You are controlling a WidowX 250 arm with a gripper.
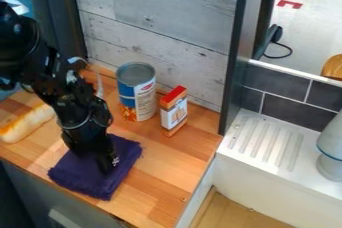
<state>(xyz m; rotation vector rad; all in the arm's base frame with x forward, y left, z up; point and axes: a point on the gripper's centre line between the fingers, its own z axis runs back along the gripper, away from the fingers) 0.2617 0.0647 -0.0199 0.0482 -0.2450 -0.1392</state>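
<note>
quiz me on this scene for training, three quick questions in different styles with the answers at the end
1. True or false: the gripper is down at the purple cloth, which lies on the wooden counter.

2. Multiple choice: what stands upright next to the can?
a) a glass bottle
b) a small box with a red top
c) a soup bowl

3. Fill in the blank: the bread lies near the ____ edge of the picture.

Key: 1. true; 2. b; 3. left

One each: can (137,94), box (174,113), cloth (87,178), loaf (28,123)
</note>
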